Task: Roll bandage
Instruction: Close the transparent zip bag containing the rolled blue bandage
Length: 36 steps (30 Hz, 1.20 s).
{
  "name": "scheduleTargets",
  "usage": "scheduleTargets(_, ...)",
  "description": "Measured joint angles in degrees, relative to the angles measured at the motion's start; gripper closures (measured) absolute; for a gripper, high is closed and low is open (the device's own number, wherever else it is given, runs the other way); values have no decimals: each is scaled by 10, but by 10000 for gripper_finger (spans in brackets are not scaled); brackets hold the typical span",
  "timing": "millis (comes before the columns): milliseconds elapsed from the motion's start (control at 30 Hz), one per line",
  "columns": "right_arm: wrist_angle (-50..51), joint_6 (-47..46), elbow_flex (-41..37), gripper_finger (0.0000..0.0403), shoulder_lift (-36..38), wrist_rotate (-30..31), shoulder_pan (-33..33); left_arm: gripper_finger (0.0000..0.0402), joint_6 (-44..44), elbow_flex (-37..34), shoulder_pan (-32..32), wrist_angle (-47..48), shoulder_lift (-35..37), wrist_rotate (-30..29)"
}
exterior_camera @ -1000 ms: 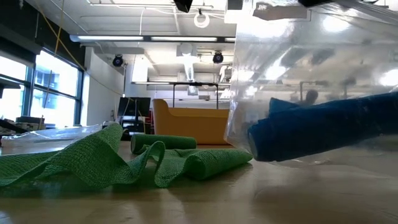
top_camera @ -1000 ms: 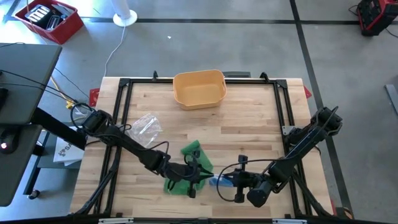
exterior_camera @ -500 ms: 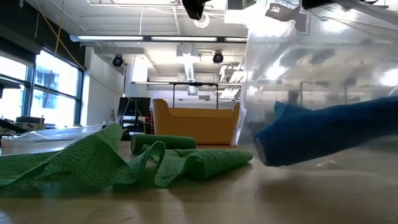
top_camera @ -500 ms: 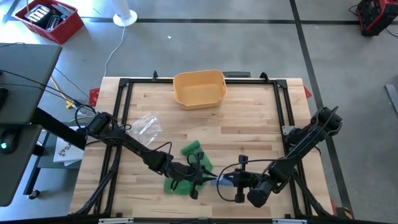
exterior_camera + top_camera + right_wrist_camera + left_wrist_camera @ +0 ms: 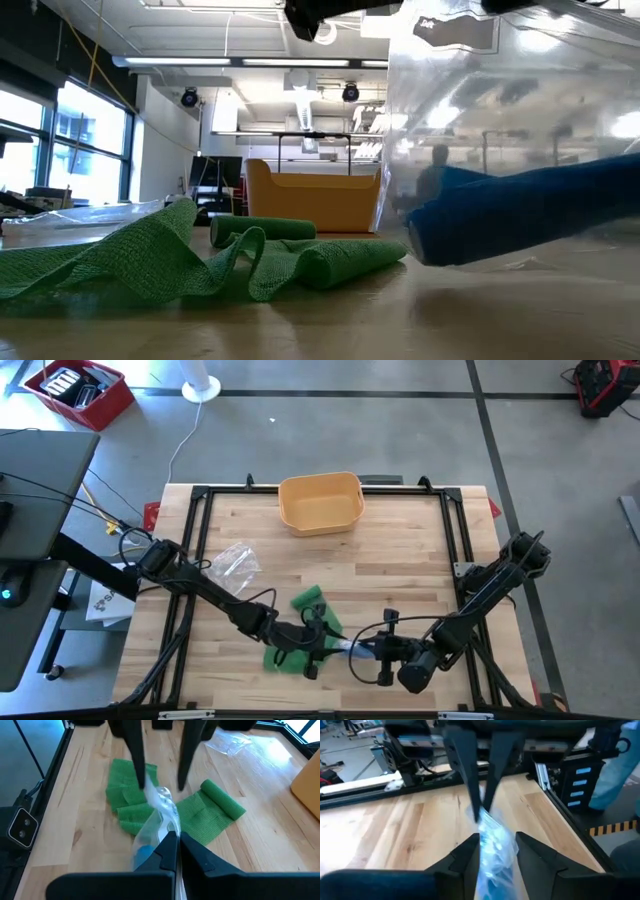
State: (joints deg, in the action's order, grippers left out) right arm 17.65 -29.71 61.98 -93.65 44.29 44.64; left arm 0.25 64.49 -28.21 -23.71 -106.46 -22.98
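Observation:
A green bandage (image 5: pixel 305 628) lies half unrolled on the wooden table, its rolled end (image 5: pixel 222 800) still wound. A clear plastic bag (image 5: pixel 157 817) with a blue bandage roll (image 5: pixel 520 215) inside hangs between my two grippers near the front edge. My right gripper (image 5: pixel 174 842) is shut on the bag. My left gripper (image 5: pixel 497 852) faces it from the table's left side. It is open, with the bag's other end between its fingers. My left gripper stands open around the bag's crumpled end (image 5: pixel 492 840). One finger (image 5: pixel 141 775) lies close against the plastic, but I cannot tell whether it touches. My right gripper pinches the bag's gathered plastic (image 5: pixel 167 827) between its two shut fingers, coming about level from the table's right side. The bag hangs below the fingers, and the blue roll inside it sits tilted, its lower end (image 5: pixel 425 240) down near the table.
A yellow basket (image 5: pixel 320 510) stands at the far middle of the table. A second, empty clear bag (image 5: pixel 235 560) lies at the left. Black frame rails (image 5: pixel 200 520) run along the table's edges. Bare wood lies between the basket and the bandage.
My left gripper has barely moved. The bag with the blue roll has swayed sideways in the low view, its hanging plastic changing shape. The green bandage has stayed where it was.

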Motion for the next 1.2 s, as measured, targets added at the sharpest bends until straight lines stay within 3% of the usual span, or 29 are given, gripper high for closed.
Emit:
scheduleTargets(333, -2, 0, 1, 402, 1, 0, 0, 390, 39, 0, 0, -32, -2, -9)
scheduleTargets(633, 6, -22, 1, 394, 4, -3, -3, 391, 43, 0, -3, -30, -2, -20)
scheduleTargets(967, 68, -64, 1, 273, 69, -3, -9, 387, 43, 0, -13, -30, -2, -37)
scheduleTargets(1200, 62, -72, 20, 273, 52, -41, -20, 384, 45, 0, -15, -31, -2, -48)
